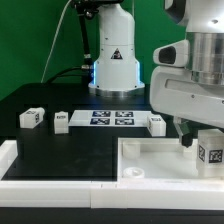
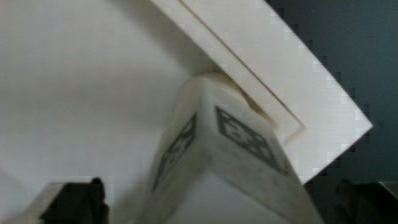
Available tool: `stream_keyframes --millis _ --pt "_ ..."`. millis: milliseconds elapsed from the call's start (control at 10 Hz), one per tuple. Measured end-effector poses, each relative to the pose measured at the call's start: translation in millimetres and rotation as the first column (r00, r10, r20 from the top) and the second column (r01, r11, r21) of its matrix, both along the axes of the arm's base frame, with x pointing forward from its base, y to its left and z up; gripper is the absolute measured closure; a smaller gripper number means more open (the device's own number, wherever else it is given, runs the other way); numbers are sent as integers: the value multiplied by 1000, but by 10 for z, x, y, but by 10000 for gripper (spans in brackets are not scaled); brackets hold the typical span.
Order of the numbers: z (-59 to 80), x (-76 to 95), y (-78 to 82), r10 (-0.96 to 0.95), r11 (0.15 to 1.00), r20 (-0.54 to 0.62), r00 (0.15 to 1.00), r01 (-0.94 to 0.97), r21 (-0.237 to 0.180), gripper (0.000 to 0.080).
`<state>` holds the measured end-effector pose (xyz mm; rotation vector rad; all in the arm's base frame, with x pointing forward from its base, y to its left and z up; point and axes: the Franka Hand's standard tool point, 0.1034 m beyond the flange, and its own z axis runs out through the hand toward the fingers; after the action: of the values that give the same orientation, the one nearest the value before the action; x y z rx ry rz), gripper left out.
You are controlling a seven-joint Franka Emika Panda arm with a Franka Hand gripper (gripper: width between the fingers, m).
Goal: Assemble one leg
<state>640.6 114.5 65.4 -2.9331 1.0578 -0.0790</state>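
Observation:
In the exterior view a leg [image 1: 210, 150], a small white post with a black-and-white tag, stands at the near right corner of the large white panel [image 1: 150, 160]. My gripper [image 1: 198, 143] straddles it from above. In the wrist view the leg [image 2: 222, 150] fills the middle, one edge turned toward the camera, with the panel [image 2: 89, 90] behind it. My gripper [image 2: 222, 205] is open: the dark fingertips [image 2: 75, 200] stand on either side of the leg with a gap to it. Three more legs lie on the black table [image 1: 31, 117], [image 1: 62, 121], [image 1: 157, 122].
The marker board [image 1: 112, 119] lies on the table between the loose legs. The arm's white base [image 1: 113, 60] stands behind it, with cables at the back. The panel's raised rim [image 1: 60, 170] runs along the front.

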Motion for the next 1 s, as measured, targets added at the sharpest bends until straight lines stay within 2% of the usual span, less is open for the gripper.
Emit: stream_keyframes --millis 200,400,500,800,900,1000 --pt "1 -2 15 158 987 0 987 -158 -11 150" --pt "30 3 46 374 927 -2 927 -374 -32 150" --pt "47 9 50 423 906 -1 906 -423 -35 150" --pt "59 31 -52 710 702 -21 704 -710 -61 150" --pt "59 32 -57 741 669 -28 671 -741 -68 150" --pt "57 31 -58 727 684 -27 686 -727 -67 150"
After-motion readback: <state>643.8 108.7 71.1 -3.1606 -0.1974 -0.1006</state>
